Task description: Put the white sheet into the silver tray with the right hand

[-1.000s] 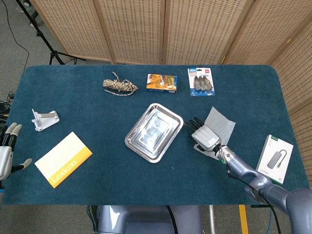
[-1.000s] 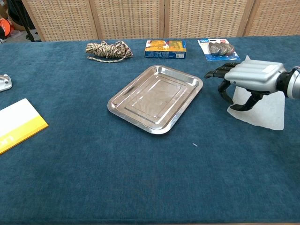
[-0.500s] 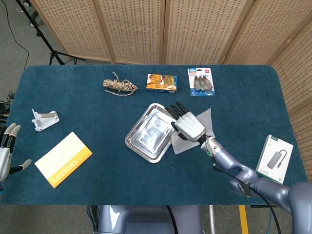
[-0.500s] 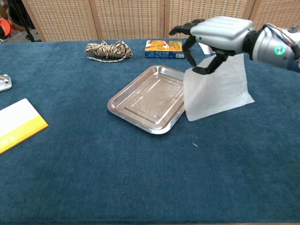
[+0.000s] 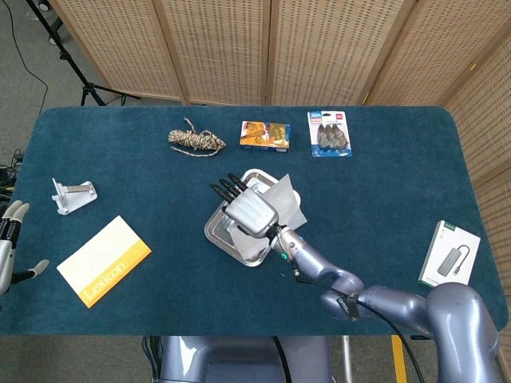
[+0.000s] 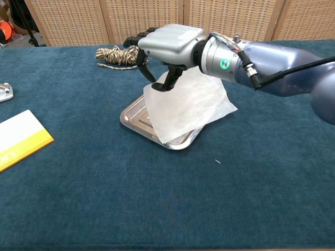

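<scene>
My right hand (image 5: 249,211) (image 6: 166,43) hovers over the silver tray (image 5: 217,230) (image 6: 131,117) at the table's middle. It pinches the white sheet (image 6: 188,107) (image 5: 285,199) by its upper edge. The sheet hangs down from the hand, and its lower part drapes over the tray and hides most of it. My left hand (image 5: 9,247) sits at the far left edge in the head view, fingers apart and holding nothing.
A rope bundle (image 5: 194,141), an orange box (image 5: 265,135) and a blister pack (image 5: 330,132) lie along the back. A white bracket (image 5: 72,195) and a yellow-and-white booklet (image 5: 104,260) lie at the left. A boxed hub (image 5: 449,254) sits at the right.
My right hand lifted the white sheet off the table at the right and carried it leftward, until it hangs over the silver tray. The left hand stayed put.
</scene>
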Robot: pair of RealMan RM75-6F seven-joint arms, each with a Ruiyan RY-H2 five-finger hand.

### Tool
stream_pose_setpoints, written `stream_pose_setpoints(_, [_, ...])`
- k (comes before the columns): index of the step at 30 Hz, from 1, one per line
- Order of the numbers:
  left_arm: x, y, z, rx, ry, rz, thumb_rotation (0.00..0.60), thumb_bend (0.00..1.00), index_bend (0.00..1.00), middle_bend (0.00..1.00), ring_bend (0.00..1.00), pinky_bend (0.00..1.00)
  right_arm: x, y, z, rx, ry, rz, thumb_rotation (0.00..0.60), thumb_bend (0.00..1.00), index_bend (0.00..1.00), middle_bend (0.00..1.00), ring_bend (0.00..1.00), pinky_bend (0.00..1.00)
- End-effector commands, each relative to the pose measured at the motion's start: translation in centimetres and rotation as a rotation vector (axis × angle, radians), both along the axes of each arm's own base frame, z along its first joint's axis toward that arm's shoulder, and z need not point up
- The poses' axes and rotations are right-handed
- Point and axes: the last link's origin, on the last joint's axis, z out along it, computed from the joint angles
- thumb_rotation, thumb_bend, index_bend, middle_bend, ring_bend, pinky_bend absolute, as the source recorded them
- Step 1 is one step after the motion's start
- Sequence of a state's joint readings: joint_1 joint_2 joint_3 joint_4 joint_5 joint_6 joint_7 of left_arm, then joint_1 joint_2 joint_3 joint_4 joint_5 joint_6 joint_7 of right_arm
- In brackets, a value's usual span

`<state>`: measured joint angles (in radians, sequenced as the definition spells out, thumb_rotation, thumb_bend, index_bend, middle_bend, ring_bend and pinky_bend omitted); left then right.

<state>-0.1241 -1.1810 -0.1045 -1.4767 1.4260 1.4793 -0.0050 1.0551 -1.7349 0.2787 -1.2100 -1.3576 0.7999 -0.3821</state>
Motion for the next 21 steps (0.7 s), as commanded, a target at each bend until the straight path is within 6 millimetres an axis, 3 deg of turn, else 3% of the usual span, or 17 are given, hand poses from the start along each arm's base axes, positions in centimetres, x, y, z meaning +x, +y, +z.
stream_pose_setpoints(1, [-0.2, 0.1, 0.2, 0.002, -0.005, 0.006, 0.6, 0.0, 0.0, 0.0, 0.0, 0.0, 0.7, -0.1, -1.5, -0.006, 0.023, 0.002, 0.6, 0.47, 0.63, 0.05, 0.0, 0.0])
stream_pose_setpoints(11, [-0.4, 0.1, 0.9, 0.015, -0.024, 0.008, 0.6, 0.0, 0.0, 0.0, 0.0, 0.0, 0.8, -0.4, -3.3, -0.013, 0.059, -0.008, 0.6, 0.44, 0.63, 0.03, 0.0, 0.0])
stream_pose_setpoints(13, [-0.4, 0.1, 0.9, 0.017, -0.026, 0.009, 0.6, 0.0, 0.0, 0.0, 0.0, 0.0, 0.8, -0.3, -3.8, -0.016, 0.067, -0.005, 0.6, 0.35, 0.59, 0.02, 0.0, 0.0])
stream_pose_setpoints(15, [-0.4, 0.1, 0.9, 0.016, -0.027, 0.011, 0.6, 0.0, 0.0, 0.0, 0.0, 0.0, 0.8, -0.3, -4.0, -0.02, 0.063, -0.015, 0.6, 0.2, 0.46, 0.01, 0.0, 0.0])
stream_pose_setpoints(18, [-0.5, 0.1, 0.9, 0.016, -0.027, 0.013, 0.6, 0.0, 0.0, 0.0, 0.0, 0.0, 0.7, -0.4, -4.2, -0.023, 0.058, -0.033, 0.6, 0.02, 0.1, 0.0, 0.0, 0.0])
stream_pose_setpoints(21, [-0.5, 0.2, 0.8, 0.013, -0.025, 0.014, 0.6, 0.0, 0.0, 0.0, 0.0, 0.0, 0.9, -0.4, -4.0, -0.037, 0.041, -0.047, 0.6, 0.0, 0.0, 0.0, 0.0, 0.0])
